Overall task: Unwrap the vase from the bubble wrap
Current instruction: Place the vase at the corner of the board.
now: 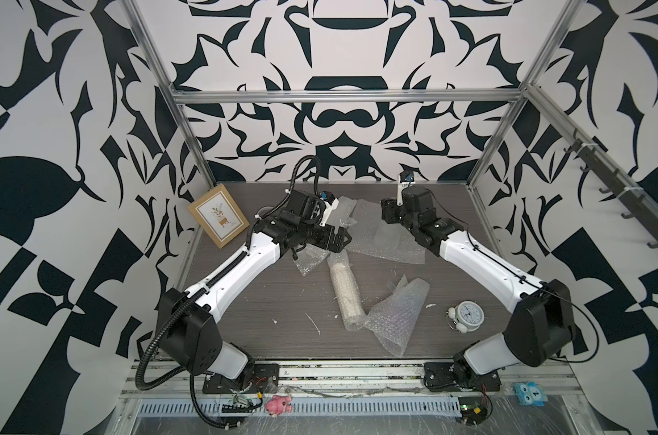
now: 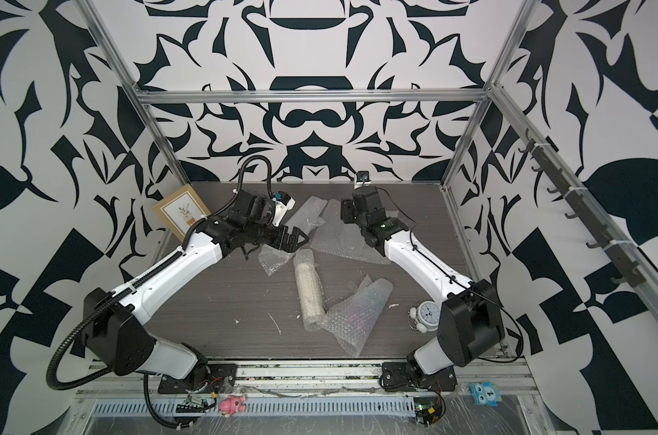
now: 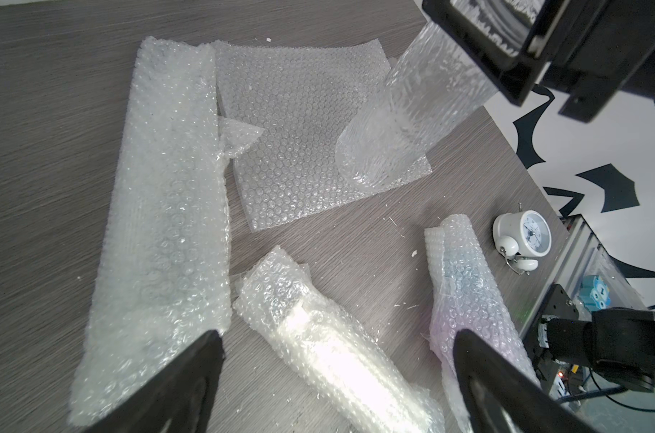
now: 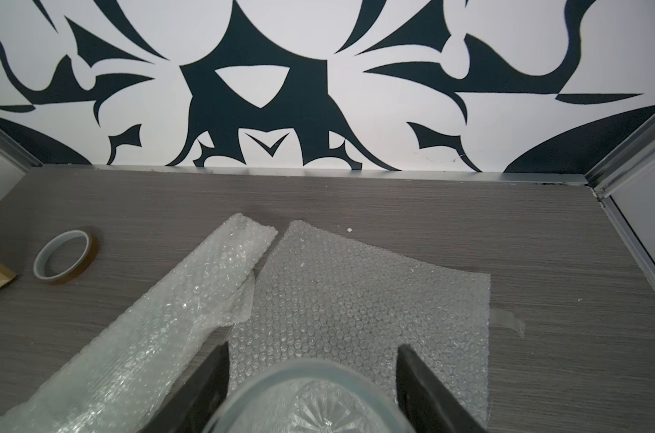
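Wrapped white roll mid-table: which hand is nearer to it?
Left. The left hand is open right by the wrapped roll's far end. The right hand is further back, shut on a clear vase above a flat bubble wrap sheet.

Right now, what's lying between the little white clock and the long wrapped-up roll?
A crumpled bubble wrap sheet lies between the clock and the wrapped roll; both top views show it.
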